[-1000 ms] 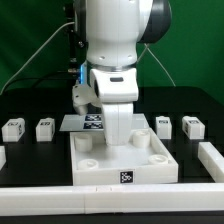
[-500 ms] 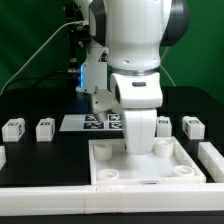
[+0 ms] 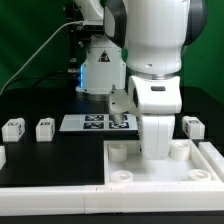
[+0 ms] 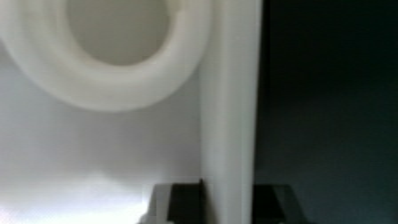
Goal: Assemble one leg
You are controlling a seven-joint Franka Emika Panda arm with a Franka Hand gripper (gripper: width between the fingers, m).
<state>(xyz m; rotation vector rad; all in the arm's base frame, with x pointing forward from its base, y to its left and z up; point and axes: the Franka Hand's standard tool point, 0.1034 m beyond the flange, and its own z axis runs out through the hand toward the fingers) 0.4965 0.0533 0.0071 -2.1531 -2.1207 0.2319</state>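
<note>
My gripper (image 3: 155, 150) reaches down into the large white tray-like piece (image 3: 150, 182) and is shut on its wall. In the wrist view the dark fingertips (image 4: 189, 204) sit on both sides of the thin white wall (image 4: 231, 100), with a round corner socket (image 4: 116, 40) beside it; the gripper (image 4: 231, 205) clamps that wall. Two legs (image 3: 12, 127) (image 3: 44, 127) stand on the black table at the exterior view's left, and one leg (image 3: 193, 126) stands at the right. The arm hides any fourth leg.
The marker board (image 3: 92, 122) lies behind the tray. A white rail (image 3: 50, 198) runs along the front, and another white bar (image 3: 213, 156) stands at the exterior view's right, close to the tray's edge. A green backdrop is behind.
The arm and the tray held by the gripper have slid toward the exterior view's right, close to the right bar. The legs and the marker board have not moved.
</note>
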